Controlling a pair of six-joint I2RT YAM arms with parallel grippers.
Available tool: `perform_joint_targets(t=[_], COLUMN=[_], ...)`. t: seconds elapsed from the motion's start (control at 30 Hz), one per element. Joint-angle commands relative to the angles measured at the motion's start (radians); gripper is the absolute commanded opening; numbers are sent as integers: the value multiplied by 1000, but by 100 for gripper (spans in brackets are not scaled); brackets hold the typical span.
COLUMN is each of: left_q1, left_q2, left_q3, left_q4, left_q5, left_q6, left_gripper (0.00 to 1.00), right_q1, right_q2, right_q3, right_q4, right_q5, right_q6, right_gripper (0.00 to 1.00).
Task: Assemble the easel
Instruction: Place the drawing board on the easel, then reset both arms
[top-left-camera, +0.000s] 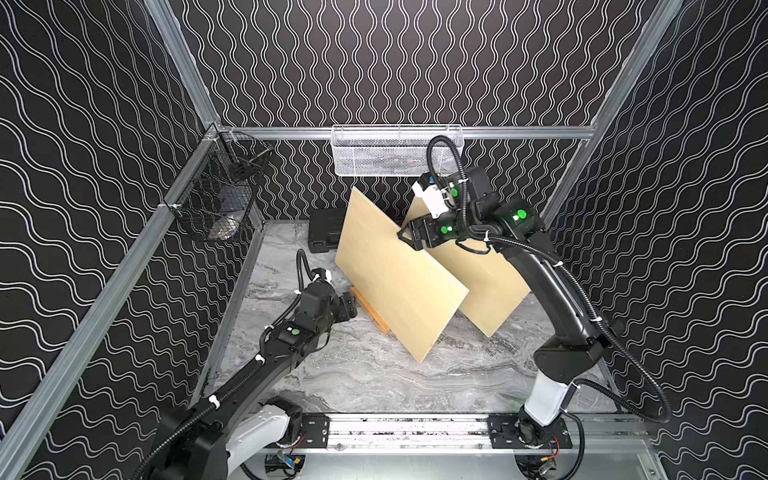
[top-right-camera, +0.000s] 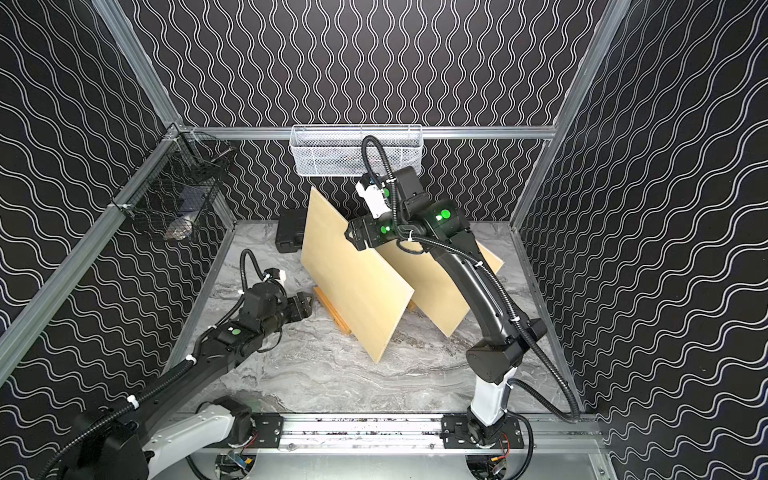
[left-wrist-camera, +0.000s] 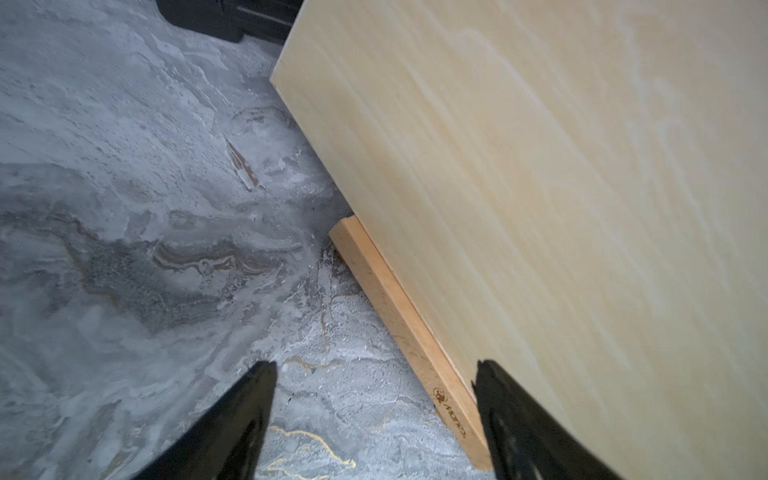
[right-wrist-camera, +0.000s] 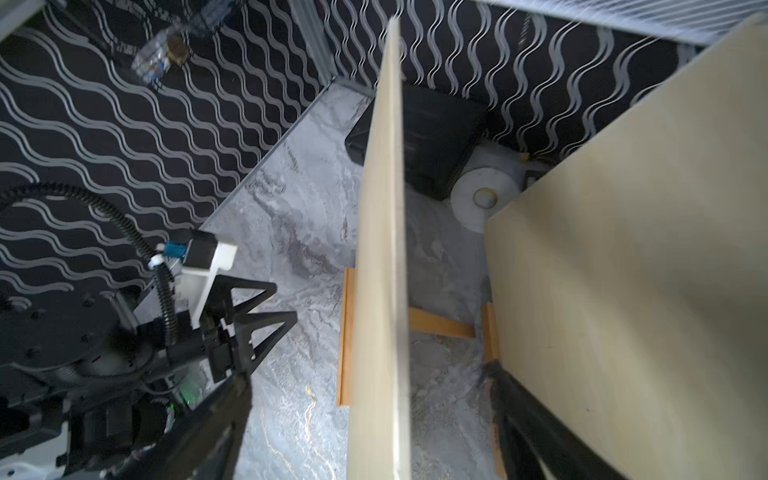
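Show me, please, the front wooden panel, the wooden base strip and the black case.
front wooden panel (top-left-camera: 399, 274): in a top view, middle of face.
wooden base strip (left-wrist-camera: 399, 316): left wrist view, upper face.
black case (top-left-camera: 326, 232): in a top view, lid.

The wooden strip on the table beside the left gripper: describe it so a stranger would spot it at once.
On the grey marble tabletop two pale plywood boards stand tilted, side by side. Along the foot of the board nearer the left gripper runs a narrow wooden strip. Unlike the pale boards, it is orange-brown and lies flat.
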Motion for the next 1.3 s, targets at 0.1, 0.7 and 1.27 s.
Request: perform_joint_targets(t=[0.1,0.7,1.27], left_q1=[7,176,201], left_q2=[9,203,474], left_q3=[109,152,-118], left_q4=[-70,173,753], left_q5=[-181,-362,-311], left_q6=[44,239,524], left_gripper=[99,99,99], right_q1=[-149,-1067,-981], right_q2=[-151,-696,-395], right_q3=[-96,-1183,-1885], right_q4=[202,672,1630], right_q5=[125,357,267], right_q6=[150,497,310], right_gripper=[100,99,100])
